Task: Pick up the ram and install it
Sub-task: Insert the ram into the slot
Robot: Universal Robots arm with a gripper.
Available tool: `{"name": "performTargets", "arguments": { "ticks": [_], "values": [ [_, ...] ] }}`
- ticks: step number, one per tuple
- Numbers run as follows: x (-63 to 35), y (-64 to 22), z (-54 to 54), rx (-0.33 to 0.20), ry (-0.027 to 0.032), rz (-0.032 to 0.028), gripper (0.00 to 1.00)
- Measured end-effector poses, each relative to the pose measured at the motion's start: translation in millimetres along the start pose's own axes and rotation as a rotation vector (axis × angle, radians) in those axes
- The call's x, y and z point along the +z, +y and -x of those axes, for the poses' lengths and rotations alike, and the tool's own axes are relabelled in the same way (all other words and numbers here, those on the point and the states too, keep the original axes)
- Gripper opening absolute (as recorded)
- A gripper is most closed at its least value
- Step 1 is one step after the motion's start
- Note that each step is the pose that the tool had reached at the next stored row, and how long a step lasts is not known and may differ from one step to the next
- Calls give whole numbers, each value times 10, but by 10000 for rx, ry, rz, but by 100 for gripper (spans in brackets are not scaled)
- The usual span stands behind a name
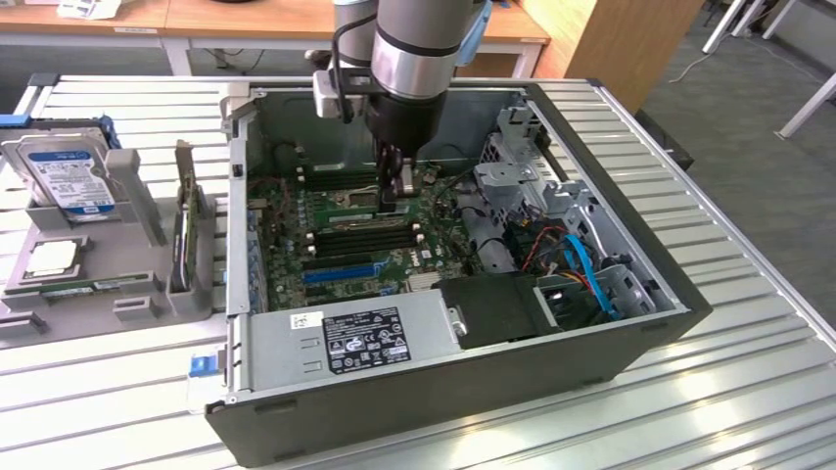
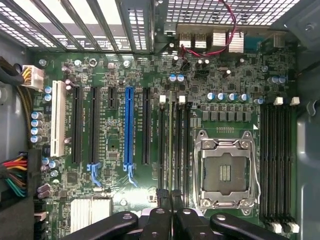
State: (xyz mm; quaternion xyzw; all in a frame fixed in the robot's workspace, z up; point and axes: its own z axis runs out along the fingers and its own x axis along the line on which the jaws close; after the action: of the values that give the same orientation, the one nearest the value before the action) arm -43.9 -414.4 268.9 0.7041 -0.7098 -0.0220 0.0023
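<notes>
- Closest to the lens is the gripper point(image 2: 170, 196). Its black fingers are drawn narrow, almost touching, and you can make out a thin ram stick, edge-on, between them.
- It hangs inside the case point(image 1: 457, 392), low over the motherboard point(image 2: 115, 145) and near the memory slots point(image 2: 179, 145).
- Your ram point(image 1: 94, 286) is inside the case, over the memory slots. It is held in the gripper; the stick in the grey tray point(image 1: 124, 257) is another one.
- Judged from that, you are past the picking-up step with the ram gripped, and installing is not yet done.
- A grasp on the stick called for three things:
  - jaws spread wider than the stick is thick;
  - an arm lifted clear of the case wall;
  - a hold that keeps the stick on edge and parallel to a slot.
- Outside the case, in the tray, you can count:
  - one ram;
  - one hard drive point(image 1: 66, 176);
  - one loose processor point(image 1: 53, 258);
  - one green expansion card point(image 1: 186, 230) standing on edge.
- Inside the case, you can count:
  - one blue slot point(image 2: 129, 125);
  - one empty processor socket point(image 2: 225, 172);
  - two banks of memory slots, four to a bank as best you can tell;
  - one power supply point(image 1: 352, 338).
</notes>
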Motion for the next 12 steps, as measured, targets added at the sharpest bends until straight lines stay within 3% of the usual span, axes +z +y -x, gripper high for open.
{"name": "performTargets", "arguments": {
  "ticks": [12],
  "values": [
    [72,-2,-2,1,33,0,12]
  ]
}}
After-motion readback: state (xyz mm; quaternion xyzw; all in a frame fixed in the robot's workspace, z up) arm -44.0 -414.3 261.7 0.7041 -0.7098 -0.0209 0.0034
